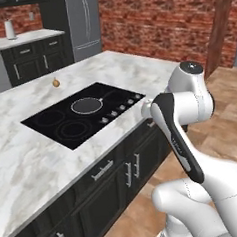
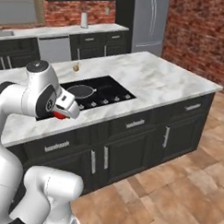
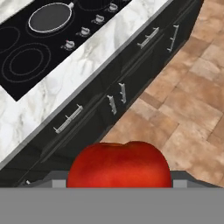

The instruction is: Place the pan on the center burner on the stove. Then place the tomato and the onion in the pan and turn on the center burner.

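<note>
Looking down from your hand camera, you've got the tomato (image 3: 119, 164) sitting right at the bottom of the picture, big and glossy red, pinched in the gripper (image 2: 61, 114) with the jaws standing wide around it. From the right base view you can catch a sliver of that same red peeking out under the white hand, held up in front of the counter edge and short of the stove (image 1: 85, 114).

The pan (image 1: 87, 105) is already down on the black cooktop, resting on the center burner (image 3: 49, 18), with its short black handle pointing toward the far right corner of the glass. You can see it from the hand view too, up in the top left, dark inside with a lighter rim.

The onion (image 1: 56, 83) is out on the marble countertop (image 1: 28, 162) beyond the far edge of the stove, well apart from the pan. It's small and tan, and you can spot it in the right base view as well.

The silver knobs (image 1: 121, 108) run in a row along the near side of the glass, just beside the pan.
</note>
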You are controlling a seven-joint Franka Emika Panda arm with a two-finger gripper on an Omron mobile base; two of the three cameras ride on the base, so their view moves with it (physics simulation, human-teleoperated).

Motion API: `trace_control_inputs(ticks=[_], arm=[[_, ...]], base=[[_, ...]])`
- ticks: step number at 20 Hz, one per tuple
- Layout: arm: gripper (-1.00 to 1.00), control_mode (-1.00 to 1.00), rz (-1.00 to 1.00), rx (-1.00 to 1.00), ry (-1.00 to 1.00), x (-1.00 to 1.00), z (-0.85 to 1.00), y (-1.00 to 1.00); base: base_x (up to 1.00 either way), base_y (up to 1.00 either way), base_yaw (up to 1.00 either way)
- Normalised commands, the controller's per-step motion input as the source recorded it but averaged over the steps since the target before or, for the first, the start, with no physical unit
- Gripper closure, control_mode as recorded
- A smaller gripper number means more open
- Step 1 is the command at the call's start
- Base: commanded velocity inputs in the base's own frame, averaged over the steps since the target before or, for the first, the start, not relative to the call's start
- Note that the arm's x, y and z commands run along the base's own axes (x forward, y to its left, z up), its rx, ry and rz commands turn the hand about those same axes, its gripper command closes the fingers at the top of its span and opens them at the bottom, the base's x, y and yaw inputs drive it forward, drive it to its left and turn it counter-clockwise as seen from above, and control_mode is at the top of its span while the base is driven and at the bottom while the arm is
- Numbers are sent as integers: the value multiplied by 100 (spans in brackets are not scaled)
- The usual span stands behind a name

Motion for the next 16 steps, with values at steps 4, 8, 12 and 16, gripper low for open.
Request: trace_control_inputs(ticks=[4, 8, 12, 16], arm=[[100, 100, 0, 0, 0, 0, 0, 0], [100, 100, 0, 0, 0, 0, 0, 0], [100, 100, 0, 0, 0, 0, 0, 0], [100, 100, 0, 0, 0, 0, 0, 0]], base=[[22, -56, 29], [24, -55, 29], [29, -49, 28], [31, -45, 28]])
